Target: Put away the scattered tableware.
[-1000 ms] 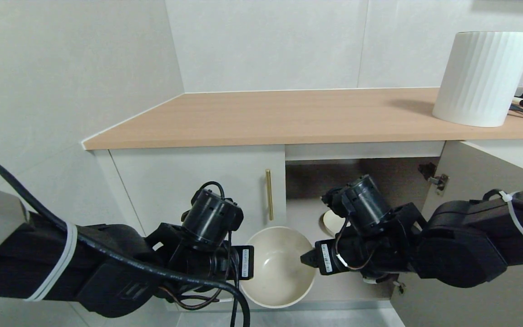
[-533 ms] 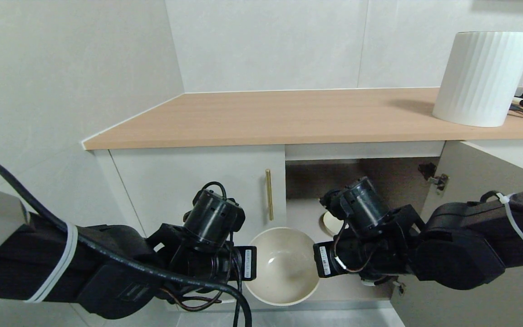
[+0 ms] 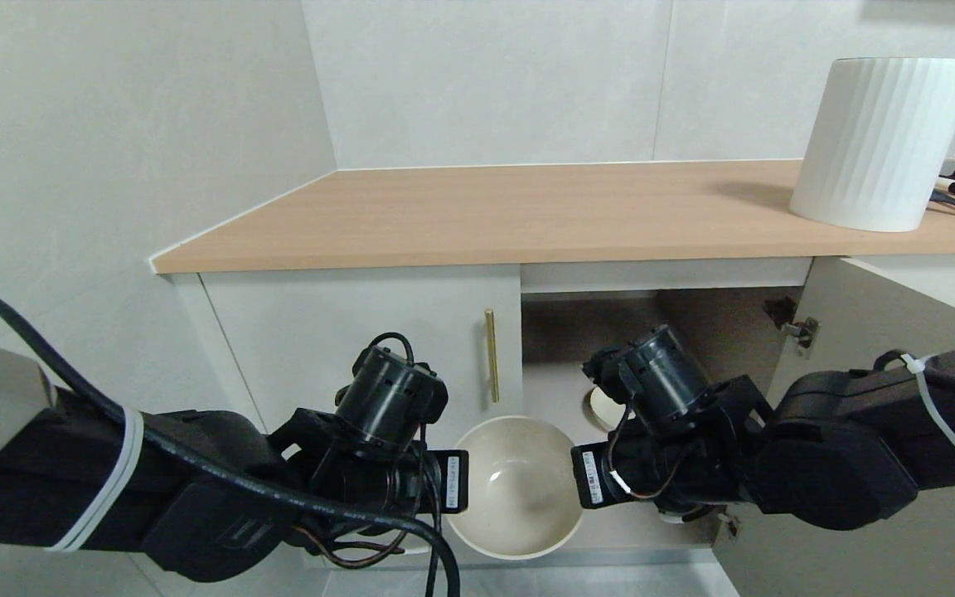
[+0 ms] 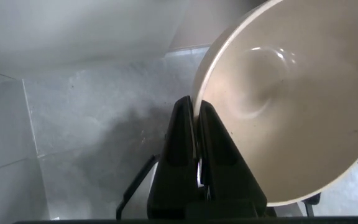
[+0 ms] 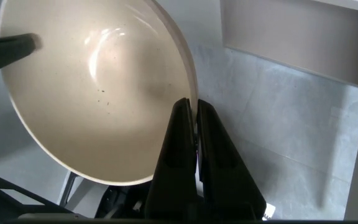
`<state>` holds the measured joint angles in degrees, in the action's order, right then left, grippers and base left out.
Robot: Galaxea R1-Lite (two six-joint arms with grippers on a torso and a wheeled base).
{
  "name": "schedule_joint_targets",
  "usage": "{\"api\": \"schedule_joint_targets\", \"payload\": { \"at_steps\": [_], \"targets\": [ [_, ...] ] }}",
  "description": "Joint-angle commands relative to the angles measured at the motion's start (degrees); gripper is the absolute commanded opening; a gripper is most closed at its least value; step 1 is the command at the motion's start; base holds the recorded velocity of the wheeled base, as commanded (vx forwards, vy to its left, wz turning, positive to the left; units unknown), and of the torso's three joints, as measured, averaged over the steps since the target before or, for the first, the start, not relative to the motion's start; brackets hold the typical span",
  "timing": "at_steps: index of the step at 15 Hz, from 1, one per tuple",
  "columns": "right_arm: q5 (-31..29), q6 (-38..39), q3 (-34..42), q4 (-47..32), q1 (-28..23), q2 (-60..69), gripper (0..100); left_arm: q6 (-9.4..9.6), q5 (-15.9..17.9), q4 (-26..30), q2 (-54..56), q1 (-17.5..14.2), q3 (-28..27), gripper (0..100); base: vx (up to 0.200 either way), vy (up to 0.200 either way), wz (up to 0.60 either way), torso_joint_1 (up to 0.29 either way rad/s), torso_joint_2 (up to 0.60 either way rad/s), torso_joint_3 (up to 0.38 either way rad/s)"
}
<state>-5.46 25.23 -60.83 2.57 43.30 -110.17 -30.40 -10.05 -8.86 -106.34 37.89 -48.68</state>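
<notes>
Since a second ago right gripper (image 3: 581,487) has closed onto bowl (image 3: 515,489) rim; bowl has shifted slightly toward it. Right gripper now clamped tight on rim. Left gripper (image 3: 454,481) clamped on opposite rim. Bowl held between both, mouth upward, few dark specks inside. Open cabinet (image 3: 660,332) beyond; pale dish (image 3: 602,406) on its floor, just behind right gripper. White ribbed container (image 3: 884,141) on countertop (image 3: 486,215) above, well apart.

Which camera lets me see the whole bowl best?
The head view. It shows the whole cream bowl, rim and inside, held before the open cupboard. The wrist views cut part of it off, up close where the left claw and right claw pinch its rim.
</notes>
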Motion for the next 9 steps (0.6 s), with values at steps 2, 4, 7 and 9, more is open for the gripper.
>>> {"api": "schedule_joint_targets", "payload": {
  "at_steps": [2, 4, 7, 9],
  "targets": [
    [0.0, 0.0, 0.0, 0.0, 0.0, -0.2, 0, -0.01, -0.1, 0.0, 0.2, 0.0, 0.0, 100, 0.000, 0.000, 0.00, 0.000, 0.00, 0.000],
    [0.0, 0.0, 0.0, 0.0, 0.0, -0.3, 0, -0.09, -0.1, 0.0, 0.0, 0.0, -0.1, 100, 0.000, 0.000, 0.00, 0.000, 0.00, 0.000],
    [0.0, 0.0, 0.0, 0.0, 0.0, -0.3, 0, -0.18, -0.1, -0.1, 0.2, 0.0, -0.2, 100, 0.000, 0.000, 0.00, 0.000, 0.00, 0.000],
    [-0.1, -0.1, -0.1, 0.0, 0.0, -0.6, 0, -0.18, -0.1, -0.1, 0.3, 0.0, -0.1, 100, 0.000, 0.000, 0.00, 0.000, 0.00, 0.000]
  ]
}}
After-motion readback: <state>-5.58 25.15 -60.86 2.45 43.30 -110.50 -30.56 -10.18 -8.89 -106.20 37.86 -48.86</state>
